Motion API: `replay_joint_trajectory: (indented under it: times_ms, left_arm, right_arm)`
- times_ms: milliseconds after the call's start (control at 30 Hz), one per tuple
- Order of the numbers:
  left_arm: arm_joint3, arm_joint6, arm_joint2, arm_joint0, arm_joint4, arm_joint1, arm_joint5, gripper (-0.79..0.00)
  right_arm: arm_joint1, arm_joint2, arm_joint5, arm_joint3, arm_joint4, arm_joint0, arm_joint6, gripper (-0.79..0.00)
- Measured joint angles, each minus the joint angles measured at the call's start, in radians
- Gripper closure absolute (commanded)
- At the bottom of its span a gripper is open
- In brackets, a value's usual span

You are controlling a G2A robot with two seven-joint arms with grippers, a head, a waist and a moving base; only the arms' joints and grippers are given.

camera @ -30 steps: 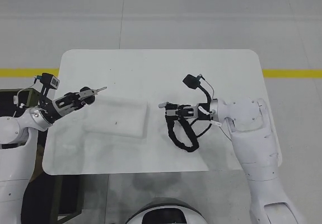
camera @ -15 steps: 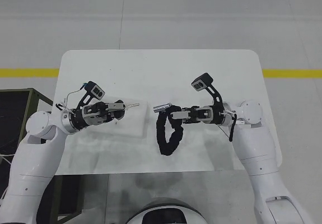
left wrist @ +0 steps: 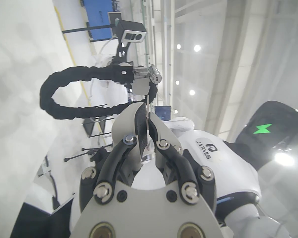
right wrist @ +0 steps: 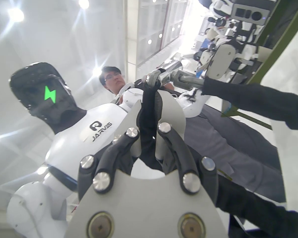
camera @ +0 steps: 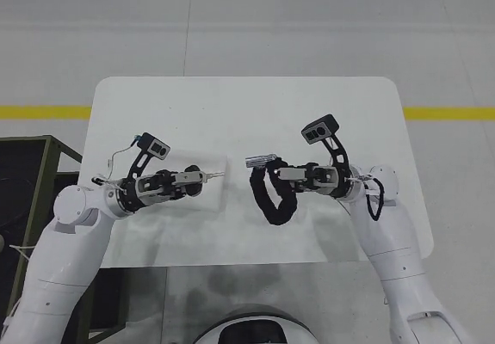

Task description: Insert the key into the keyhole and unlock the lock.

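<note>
Key is pinched in left gripper, arm stretched level over table, tip aimed at lock, near but not touching. Opp., right gripper clamps lock's black cable, arm bent inward, cylinder facing Key.

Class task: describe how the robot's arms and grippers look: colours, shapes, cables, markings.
Both arms are smooth white shells with black wrists. The left gripper and right gripper match: pale curved fingers, black pads, black linkages, silver bolts, grey base plate. Thin cables loop by each boxy wrist camera.
</note>
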Motion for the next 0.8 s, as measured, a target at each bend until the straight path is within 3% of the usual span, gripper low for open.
replay_joint_trajectory:
  times_ms: [167,500,800]
  left_arm:
    - [0.027,-0.009,0.022,-0.034,-0.043,-0.015,0.006,0.0]
    - [0.019,0.028,0.033,-0.056,0.075,-0.035,-0.021,0.0]
    - [0.028,0.033,0.031,-0.064,0.085,-0.052,-0.017,0.0]
  right_arm:
    - [0.004,-0.031,-0.036,0.034,-0.008,0.03,0.001,0.0]
    - [0.015,-0.05,-0.041,0.052,-0.017,0.052,0.001,0.0]
    - [0.021,-0.053,-0.05,0.057,-0.045,0.057,-0.008,0.0]
